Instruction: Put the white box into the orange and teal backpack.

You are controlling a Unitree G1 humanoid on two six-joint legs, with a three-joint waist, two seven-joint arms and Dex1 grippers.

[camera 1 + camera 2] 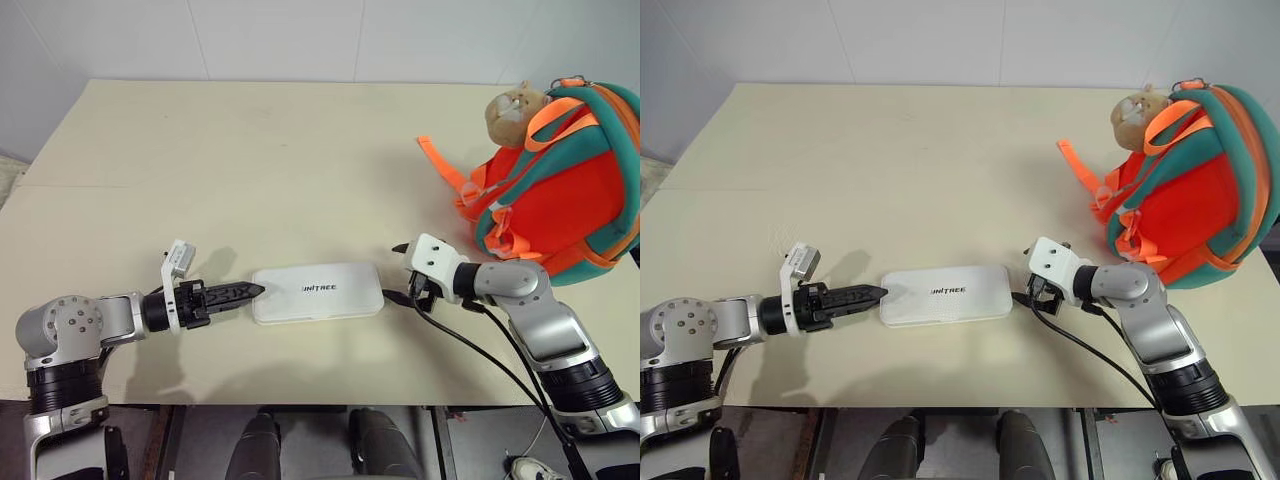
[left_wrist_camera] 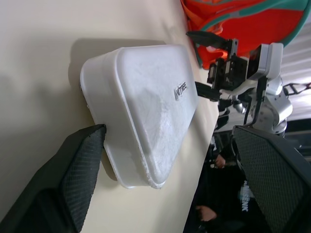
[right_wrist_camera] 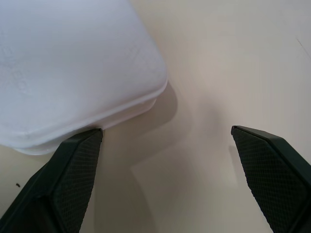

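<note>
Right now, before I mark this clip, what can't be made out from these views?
- orange and teal backpack: opening not seen in the eye views; its far side cut by the frame edge.
- white box: cropped in the right wrist view.
- right gripper: fingers largely hidden behind its own white wrist housing in the eye views.

text: "UNITREE" | on: top face of the white box (image 1: 317,291) | style: small dark capital letters near the middle of the lid | left wrist view: partly readable at a slant | other readable text: none
</note>
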